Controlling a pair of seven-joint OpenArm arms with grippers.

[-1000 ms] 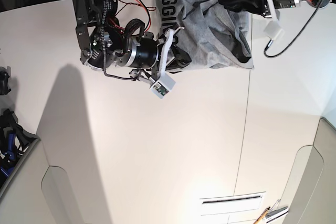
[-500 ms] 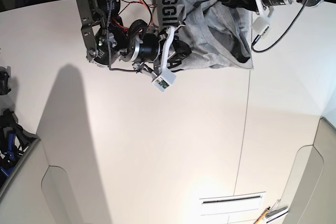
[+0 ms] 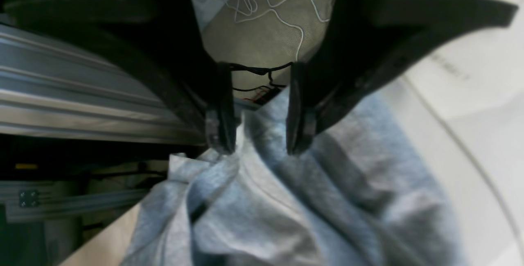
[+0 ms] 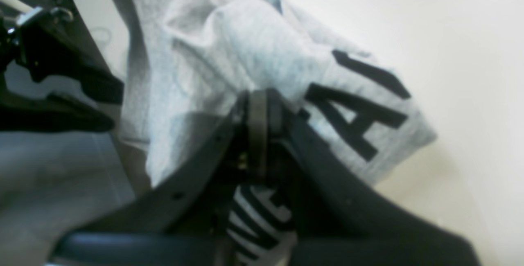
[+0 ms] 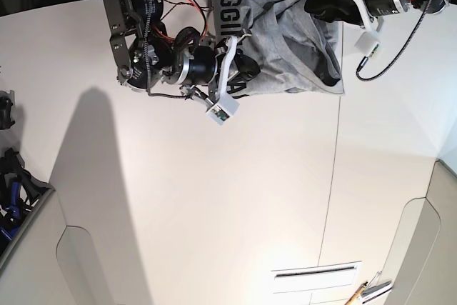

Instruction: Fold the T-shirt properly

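The broad white worktop [image 5: 235, 198] is carrying everything, and the large heather-grey cotton T-shirt [image 5: 285, 41] is lying crumpled at its far edge, bunched between the two hands. The cloth is heaped in deep soft folds rather than lying flat, with one shadowed pocket sagging on the side nearer the left hand [image 5: 318, 1]. Dark navy block lettering [image 4: 360, 106] is showing on the flap just beside the right hand [image 4: 258, 110], which is clenching that printed edge; more striped letters are peeking out beneath its fingers in the right wrist view. In the left wrist view the plain grey side [image 3: 286, 200] is filling the lower part, blurred and faintly bluish, rising in a ridge between the left hand's black fingers [image 3: 221, 122]. Those fingers are standing apart with cloth between them, but whether they are gripping it I cannot tell.
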